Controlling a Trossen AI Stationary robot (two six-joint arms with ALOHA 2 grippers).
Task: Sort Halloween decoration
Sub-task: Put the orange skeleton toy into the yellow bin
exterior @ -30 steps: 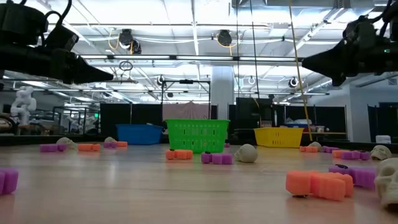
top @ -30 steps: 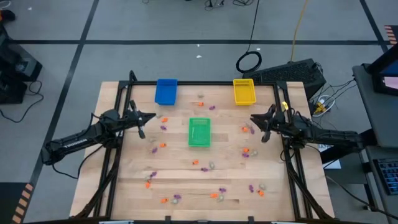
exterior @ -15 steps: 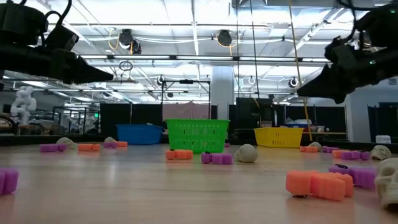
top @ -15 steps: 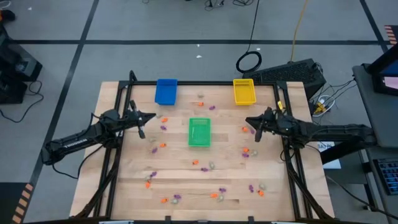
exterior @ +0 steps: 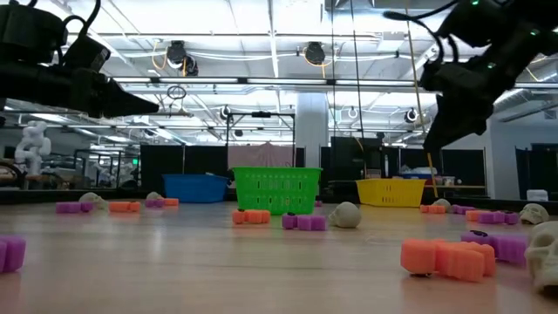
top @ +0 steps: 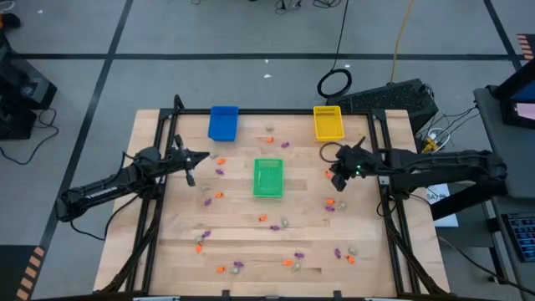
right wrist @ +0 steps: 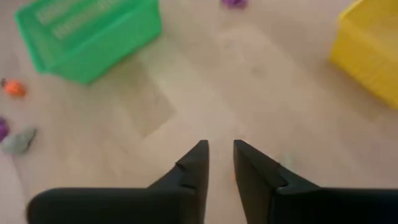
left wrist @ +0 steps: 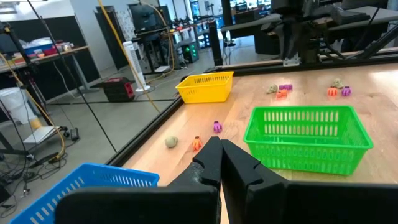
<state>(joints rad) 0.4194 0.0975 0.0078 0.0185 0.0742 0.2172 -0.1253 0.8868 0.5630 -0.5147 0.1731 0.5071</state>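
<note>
Between the green tray (top: pixel 268 177) and yellow tray (top: pixel 328 123), the right gripper (top: pixel 338 179) hangs with fingers narrowly parted, empty; the left gripper (top: pixel 203 155) is closed.

The right end effector (top: pixel 337 179) is hanging over the bench (top: pixel 276 251) right of the green tray (top: pixel 268 177), near scattered trinkets (top: pixel 329 203).

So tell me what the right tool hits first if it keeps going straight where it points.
Probably bare table: the right tool, slightly open, tilts down at the wood between the green tray and the yellow tray. Depth is unclear.
</note>
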